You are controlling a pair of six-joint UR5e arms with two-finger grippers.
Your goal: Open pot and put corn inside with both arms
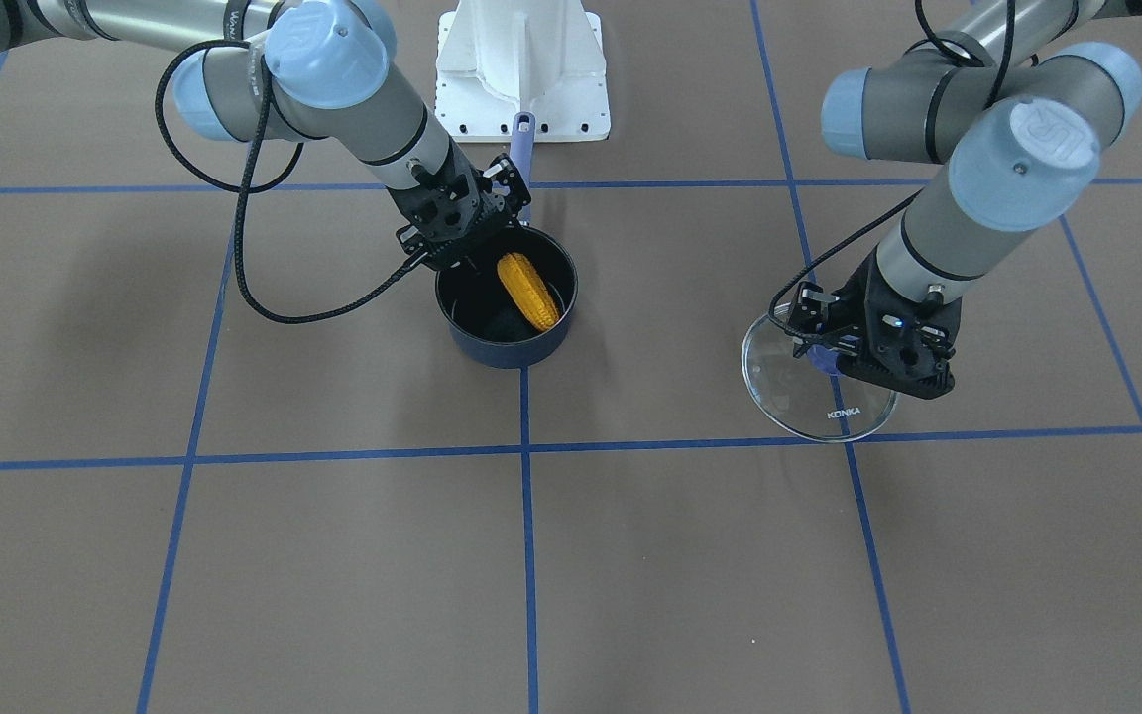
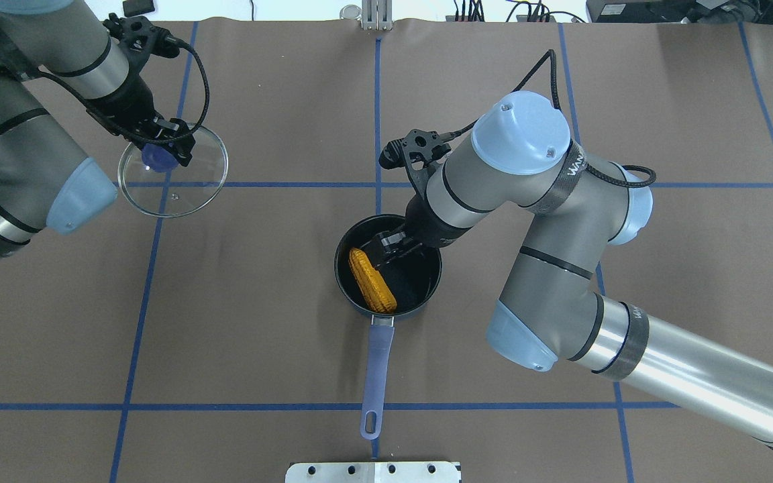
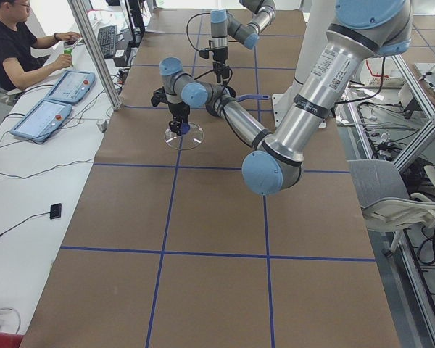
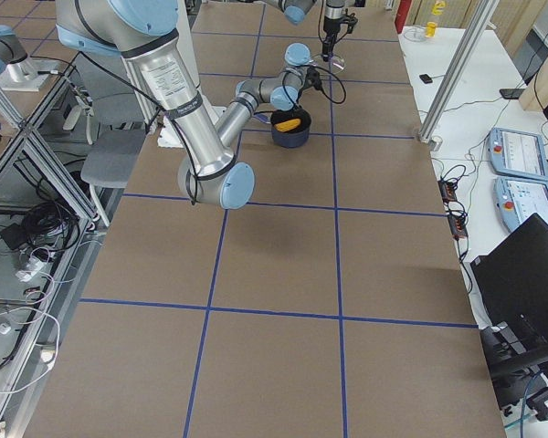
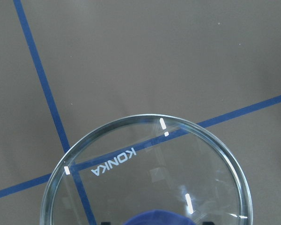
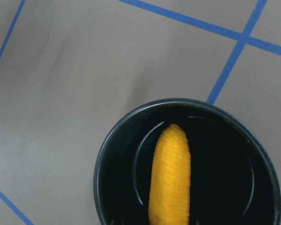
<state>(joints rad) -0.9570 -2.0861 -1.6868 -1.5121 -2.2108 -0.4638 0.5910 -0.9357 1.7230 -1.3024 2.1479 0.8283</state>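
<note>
The dark blue pot [image 2: 427,285] stands open mid-table, its purple-blue handle [image 2: 377,369] pointing toward the robot base. The corn [image 2: 372,280] lies inside it, leaning on the wall; it also shows in the right wrist view [image 6: 170,178] and the front view [image 1: 528,290]. My right gripper [image 2: 386,247] hangs open over the pot's rim, apart from the corn. My left gripper [image 2: 162,153] is shut on the blue knob of the clear glass lid [image 2: 182,191], held up above the table on the far left. The lid [image 5: 145,173] fills the lower part of the left wrist view.
A white mounting plate [image 1: 523,69] sits at the robot's base just behind the pot handle. Blue tape lines grid the brown table. An operator [image 3: 14,43] sits at a side desk beyond the table's edge.
</note>
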